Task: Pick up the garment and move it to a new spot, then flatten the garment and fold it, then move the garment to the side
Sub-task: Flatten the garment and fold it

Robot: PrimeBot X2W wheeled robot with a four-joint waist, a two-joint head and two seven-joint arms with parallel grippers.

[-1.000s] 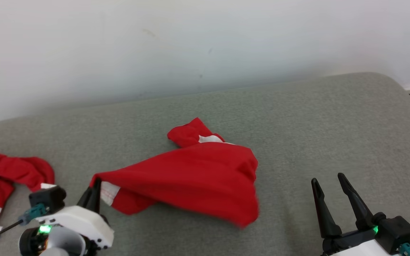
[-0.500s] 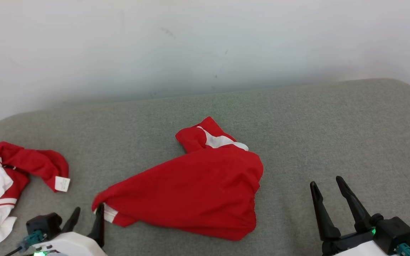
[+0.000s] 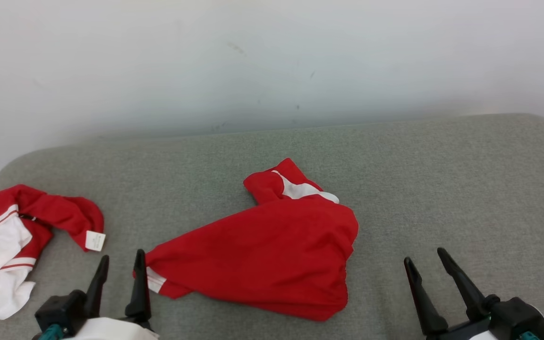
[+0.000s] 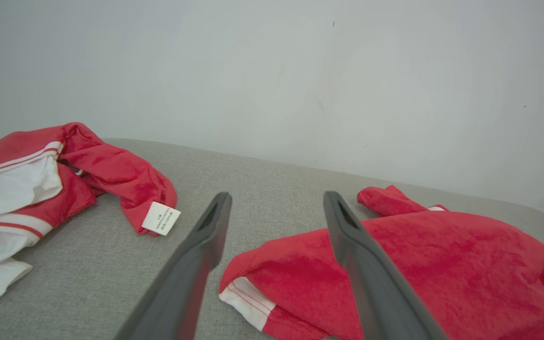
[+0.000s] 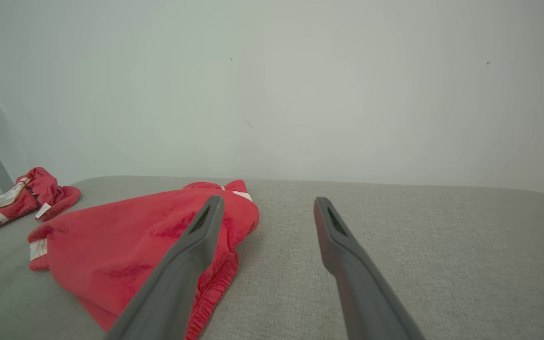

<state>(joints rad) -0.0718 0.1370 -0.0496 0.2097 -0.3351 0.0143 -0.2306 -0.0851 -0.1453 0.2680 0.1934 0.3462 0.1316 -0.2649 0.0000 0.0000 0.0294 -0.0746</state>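
Bright even light, soft shadows, sharp

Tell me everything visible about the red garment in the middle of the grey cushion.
The red garment is soft, fleecy-looking cloth, crumpled in a loose heap on the grey cushion. A white hem with red stitching shows at its near-left corner, a white patch at its bunched far end. Nothing grips it; the open left gripper stands beside the hemmed corner, contact unclear.

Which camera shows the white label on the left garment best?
The left wrist view: the white label is closest and largest there, with lines of print showing. The head view shows it smaller, a plain white square. The right wrist view shows it far off, a tiny pale speck.
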